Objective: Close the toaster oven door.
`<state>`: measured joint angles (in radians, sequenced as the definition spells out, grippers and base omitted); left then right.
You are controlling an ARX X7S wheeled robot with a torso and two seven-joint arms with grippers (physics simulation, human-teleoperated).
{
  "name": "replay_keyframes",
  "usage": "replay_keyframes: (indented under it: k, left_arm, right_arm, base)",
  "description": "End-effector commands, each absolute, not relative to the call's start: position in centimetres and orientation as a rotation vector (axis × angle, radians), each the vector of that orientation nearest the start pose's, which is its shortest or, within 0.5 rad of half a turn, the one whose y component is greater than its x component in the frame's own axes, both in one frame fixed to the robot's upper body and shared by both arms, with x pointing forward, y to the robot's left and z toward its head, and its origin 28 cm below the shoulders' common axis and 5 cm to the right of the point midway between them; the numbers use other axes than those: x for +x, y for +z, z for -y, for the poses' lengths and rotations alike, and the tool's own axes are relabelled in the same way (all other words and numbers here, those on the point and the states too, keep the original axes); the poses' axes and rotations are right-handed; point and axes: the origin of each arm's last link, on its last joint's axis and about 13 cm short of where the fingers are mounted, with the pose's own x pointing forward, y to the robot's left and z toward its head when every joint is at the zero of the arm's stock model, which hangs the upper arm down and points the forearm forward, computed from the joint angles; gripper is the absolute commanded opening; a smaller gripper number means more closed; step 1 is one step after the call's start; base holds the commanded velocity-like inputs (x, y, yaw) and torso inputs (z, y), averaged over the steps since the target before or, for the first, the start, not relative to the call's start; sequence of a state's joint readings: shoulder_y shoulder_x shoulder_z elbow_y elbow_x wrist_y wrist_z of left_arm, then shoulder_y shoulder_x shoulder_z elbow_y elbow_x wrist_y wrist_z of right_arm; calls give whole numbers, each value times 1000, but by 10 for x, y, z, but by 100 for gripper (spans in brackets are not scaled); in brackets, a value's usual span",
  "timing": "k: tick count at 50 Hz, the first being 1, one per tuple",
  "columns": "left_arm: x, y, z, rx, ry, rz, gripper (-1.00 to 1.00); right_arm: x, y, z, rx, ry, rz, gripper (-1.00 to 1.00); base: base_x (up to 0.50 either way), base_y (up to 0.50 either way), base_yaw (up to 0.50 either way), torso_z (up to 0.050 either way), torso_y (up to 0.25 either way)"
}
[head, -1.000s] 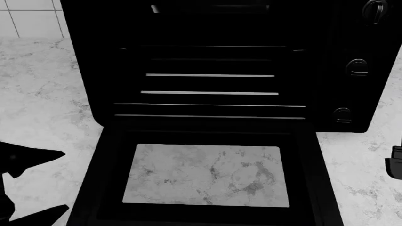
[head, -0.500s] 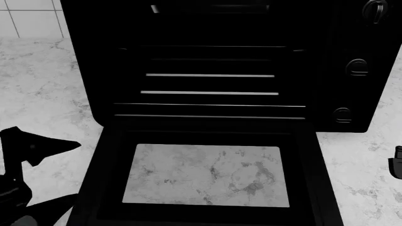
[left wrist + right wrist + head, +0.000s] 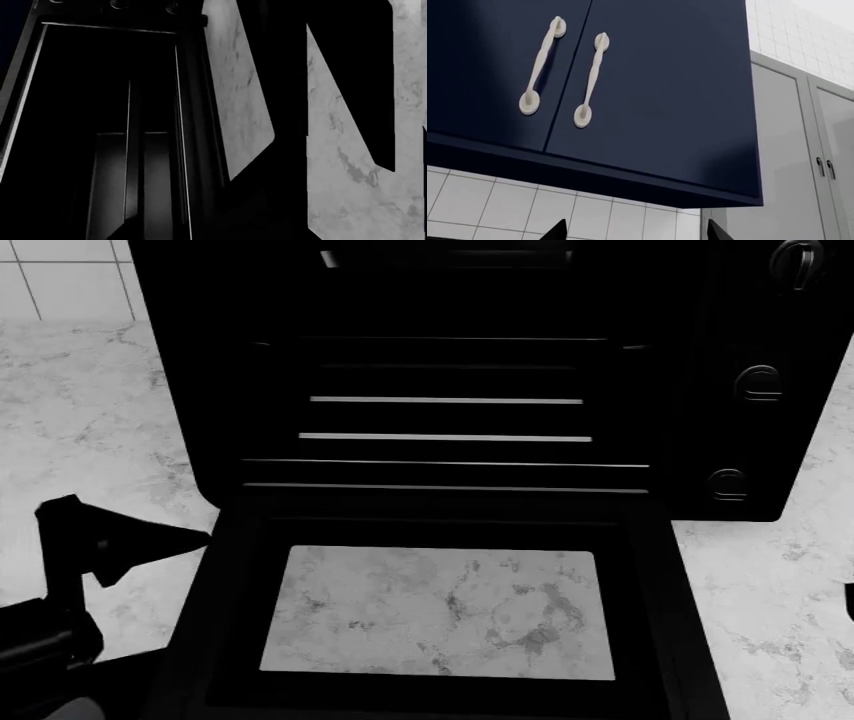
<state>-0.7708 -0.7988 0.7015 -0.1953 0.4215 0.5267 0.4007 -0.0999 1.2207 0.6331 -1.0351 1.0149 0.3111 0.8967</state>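
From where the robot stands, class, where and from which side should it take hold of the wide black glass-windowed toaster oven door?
Take the toaster oven door at its near front edge, coming from below and lifting: it lies flat open, hinged at the oven mouth. The open left gripper sits beside its left edge.

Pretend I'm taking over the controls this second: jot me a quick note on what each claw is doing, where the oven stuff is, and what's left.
Left gripper: open, empty, beside the left edge of the toaster oven door.
Right gripper: barely in the head view; its camera points up at the blue cabinets, fingertips apart.
Toaster oven: on the marble counter, door dropped fully open and flat.
Done: nothing.
Left: lift the door shut.
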Motion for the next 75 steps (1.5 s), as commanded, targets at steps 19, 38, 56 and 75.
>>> replay_keyframes:
  k: [19,38,56,75]
  left_arm:
    - [303,180,-298,1286,-754,580,100]
    - [305,193,-290,1219,-704,653,100]
    - [304,194,-286,1131,-639,672,100]
    - [307,218,-285,1151,-606,735,100]
  right_arm:
    - [128,291,186,-251,-275,759,100]
    - [126,292,186,-250,-277,762,100]
    - [127,292,185,-250,-274,763,100]
    - [125,292,185,-250,-276,767,100]
  base:
    - [0,-1,-1,0,1]
    - [-1,-3,-4,0,1]
    - [0,-3,-5,0,2]
    - [2,-5,-8,1,1]
